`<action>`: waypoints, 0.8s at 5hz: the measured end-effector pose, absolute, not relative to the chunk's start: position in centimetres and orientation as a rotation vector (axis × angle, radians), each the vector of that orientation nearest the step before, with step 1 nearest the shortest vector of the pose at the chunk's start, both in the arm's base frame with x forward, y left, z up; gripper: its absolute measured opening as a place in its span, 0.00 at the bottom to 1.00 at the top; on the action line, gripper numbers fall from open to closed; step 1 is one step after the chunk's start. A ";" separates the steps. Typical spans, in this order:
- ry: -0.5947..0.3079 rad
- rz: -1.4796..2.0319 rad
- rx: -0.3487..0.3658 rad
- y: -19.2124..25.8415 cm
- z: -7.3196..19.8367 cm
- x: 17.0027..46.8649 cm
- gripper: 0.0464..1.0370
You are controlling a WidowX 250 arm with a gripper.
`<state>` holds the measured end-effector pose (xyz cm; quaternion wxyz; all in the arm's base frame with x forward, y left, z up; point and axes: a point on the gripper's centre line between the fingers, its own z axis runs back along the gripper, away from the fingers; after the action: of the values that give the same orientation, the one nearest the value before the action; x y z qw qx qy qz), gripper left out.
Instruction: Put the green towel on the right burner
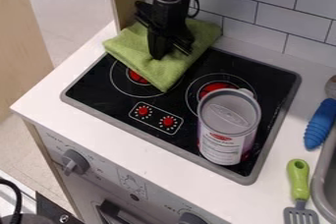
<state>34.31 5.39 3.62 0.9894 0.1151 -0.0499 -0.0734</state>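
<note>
Item: folded green cloth towel (159,74) – on far L of black flat stovetop (98,88), part over its L burner (136,76). Black two-finger gripper (168,52) – at towel, far L of stovetop; grip state: can't tell.
Risks: tall white-grey can (228,115) on stovetop's R side, partly over R burner (214,87) – low carry could tip it; poor hold, towel slips.
Surface: white counter (141,145) around stovetop; blue ribbed handle (321,124), green-handled spatula (298,181) R of it.
Room: white tile wall (263,14) behind stovetop.

The label (222,149) on the can (230,112) and the stove's front panel (105,180) around the knobs (76,161) bear small print, none of it legible.
</note>
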 end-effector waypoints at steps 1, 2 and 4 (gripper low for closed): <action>-0.123 -0.118 0.252 4.7 3.2 34.2 0.01; -0.151 -0.075 0.241 3.6 3.1 34.2 0.01; -0.176 -0.075 0.186 0.1 3.1 34.2 0.01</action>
<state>34.22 0.11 3.12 0.9911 0.0926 -0.0877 -0.0372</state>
